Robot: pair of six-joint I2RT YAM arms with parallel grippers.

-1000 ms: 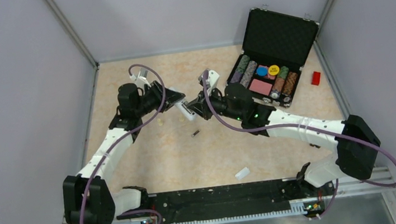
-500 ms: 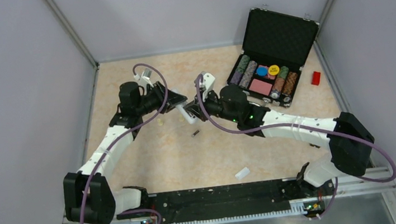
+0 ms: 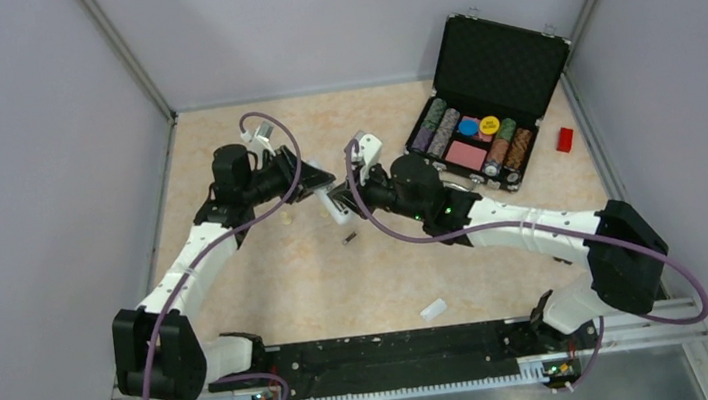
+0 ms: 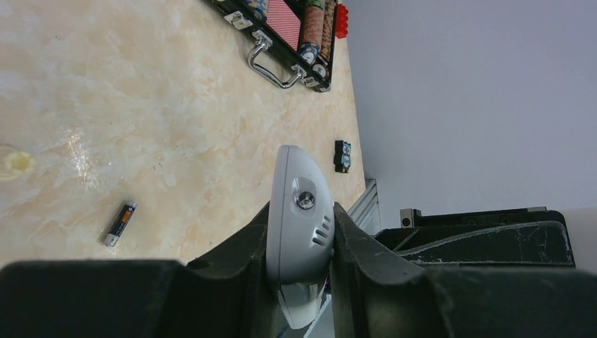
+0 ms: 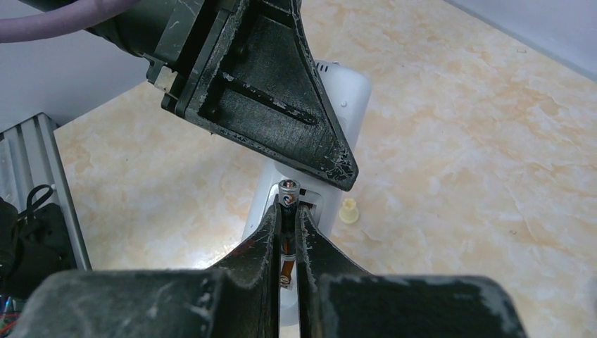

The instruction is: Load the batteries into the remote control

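Observation:
My left gripper [image 3: 313, 185] is shut on the white remote control [image 3: 332, 200] and holds it above the table; the left wrist view shows the remote's rounded end [image 4: 300, 211] clamped between the fingers. My right gripper [image 5: 287, 208] is shut on one battery [image 5: 288, 190], whose metallic tip sits at the remote's open compartment [image 5: 310, 201]. In the top view the right gripper [image 3: 350, 196] meets the remote's end. The second battery [image 3: 348, 237] lies loose on the table below the remote; it also shows in the left wrist view [image 4: 120, 223].
An open black case of poker chips [image 3: 484, 140] stands at the back right, with a red block [image 3: 564, 139] beside it. A small white cover piece [image 3: 433, 310] lies near the front. A cream peg [image 3: 286, 218] lies under the left arm; it shows in the right wrist view [image 5: 348, 210].
My right gripper has moved only slightly with the battery, up against the remote's end. The left gripper has shifted only slightly with the remote.

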